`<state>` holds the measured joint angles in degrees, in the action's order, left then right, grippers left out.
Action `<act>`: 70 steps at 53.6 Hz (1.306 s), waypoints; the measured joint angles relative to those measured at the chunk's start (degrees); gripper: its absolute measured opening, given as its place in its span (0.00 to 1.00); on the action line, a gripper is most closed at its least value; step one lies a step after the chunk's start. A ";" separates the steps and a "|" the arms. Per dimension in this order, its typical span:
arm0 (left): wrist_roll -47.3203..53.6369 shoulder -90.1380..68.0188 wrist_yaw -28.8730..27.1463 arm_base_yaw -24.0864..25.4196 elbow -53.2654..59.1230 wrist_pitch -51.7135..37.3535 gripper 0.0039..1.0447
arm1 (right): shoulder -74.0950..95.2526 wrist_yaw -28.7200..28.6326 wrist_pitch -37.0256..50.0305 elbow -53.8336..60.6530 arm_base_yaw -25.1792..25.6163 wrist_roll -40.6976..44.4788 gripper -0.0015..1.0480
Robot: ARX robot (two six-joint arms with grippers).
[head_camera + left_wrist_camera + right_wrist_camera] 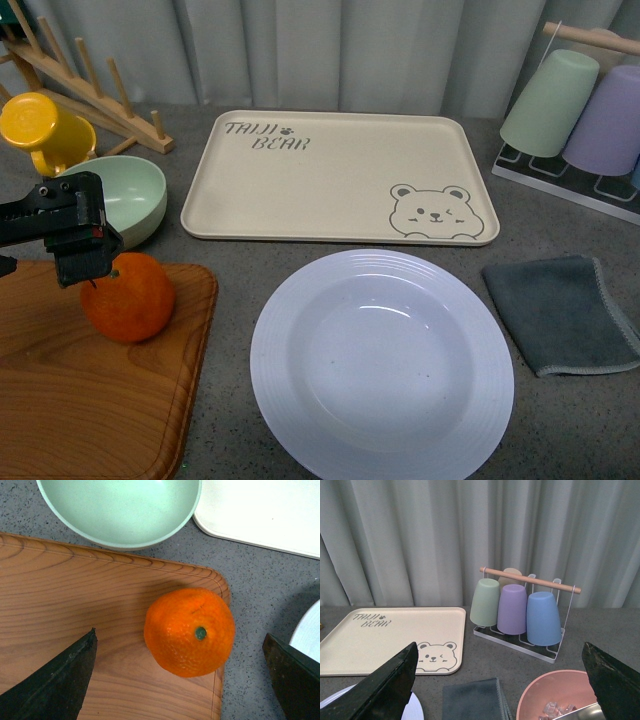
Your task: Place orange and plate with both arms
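Note:
The orange [128, 297] sits on the far right part of a wooden cutting board [90, 400]. My left gripper [85, 268] hangs just above it, open. In the left wrist view the orange [189, 631] lies stem dot up between the spread fingers [55, 680] of the left gripper [180, 642], untouched. The white ridged plate [380, 365] lies on the counter to the right of the board, empty. My right gripper [500, 680] is open and empty and is out of the front view. A sliver of the plate [415, 711] shows by its finger.
A beige bear tray [330, 175] lies behind the plate. A pale green bowl [135, 195] and yellow mug [40, 125] stand behind the board. A grey cloth [565, 310] and a cup rack [580, 110] are at the right. A pink bowl [555, 695] is near the right gripper.

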<state>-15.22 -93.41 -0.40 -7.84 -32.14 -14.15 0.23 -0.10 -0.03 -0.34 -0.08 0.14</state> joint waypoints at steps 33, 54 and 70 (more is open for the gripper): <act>-0.02 -9.16 5.11 -1.18 -4.87 2.84 0.94 | 0.00 0.00 0.00 0.00 0.00 -0.02 0.91; 0.33 -14.16 4.98 -1.11 -6.58 0.55 0.85 | 0.00 0.00 0.02 0.00 0.00 -0.02 0.91; -0.24 -14.14 5.57 -0.90 -6.60 -0.61 0.62 | 0.00 0.00 0.00 0.00 0.00 -0.02 0.91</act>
<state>-15.46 -107.55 5.17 -8.73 -38.74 -14.76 0.23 -0.10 -0.03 -0.34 -0.08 0.12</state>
